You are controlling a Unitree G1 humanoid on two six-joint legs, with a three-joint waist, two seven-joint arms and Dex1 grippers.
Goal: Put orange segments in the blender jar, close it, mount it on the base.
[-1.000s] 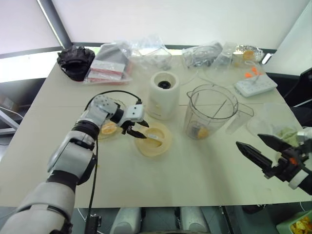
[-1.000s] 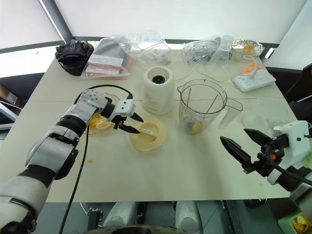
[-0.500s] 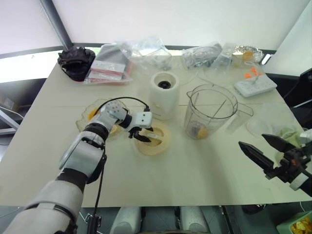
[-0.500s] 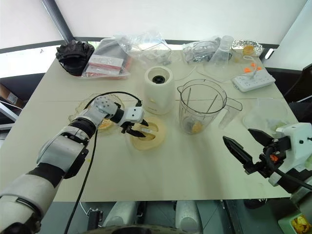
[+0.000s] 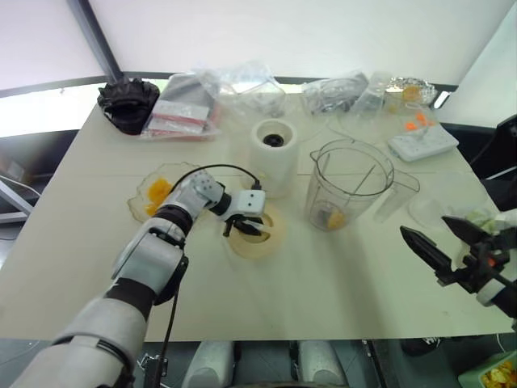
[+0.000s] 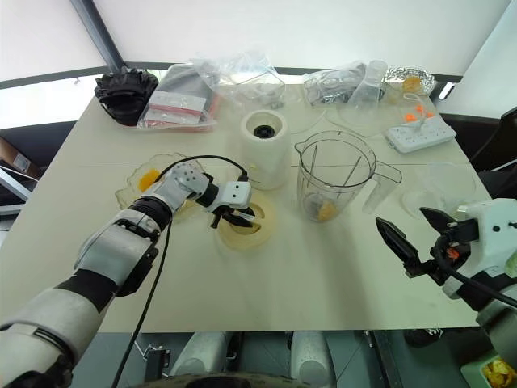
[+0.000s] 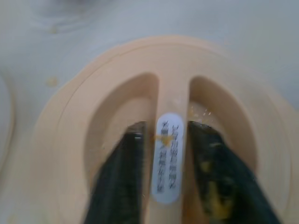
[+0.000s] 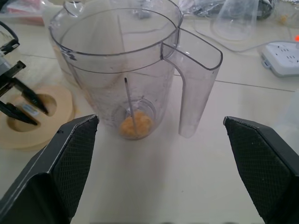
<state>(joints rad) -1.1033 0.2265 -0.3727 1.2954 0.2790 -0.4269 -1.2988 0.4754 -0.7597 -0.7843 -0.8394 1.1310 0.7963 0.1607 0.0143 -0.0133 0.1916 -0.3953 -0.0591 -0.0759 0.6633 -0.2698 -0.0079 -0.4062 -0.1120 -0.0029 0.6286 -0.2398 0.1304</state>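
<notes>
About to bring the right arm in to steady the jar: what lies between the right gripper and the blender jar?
Only bare table lies between the open right gripper and the blender jar, as the right wrist view shows.

The blender jar (image 8: 117, 70), centre of the right wrist view, is clear, glossy plastic with thin moulded ribs down its wall; the orange segments (image 8: 136, 125) at its bottom look wet and pulpy. The lid (image 7: 163, 154) is smooth, matt cream-beige plastic carrying a glossy white paper sticker (image 7: 168, 158) on its grip bar. The right gripper's fingers (image 8: 70, 158) have black pads with a fine cross-hatched, rubbery texture. The base (image 5: 273, 158) is smooth white plastic with a faint sheen. The table (image 5: 307, 283) is a matt, pale beige surface. The bags (image 5: 242, 85) at upper centre are crinkled, shiny clear plastic film.
</notes>
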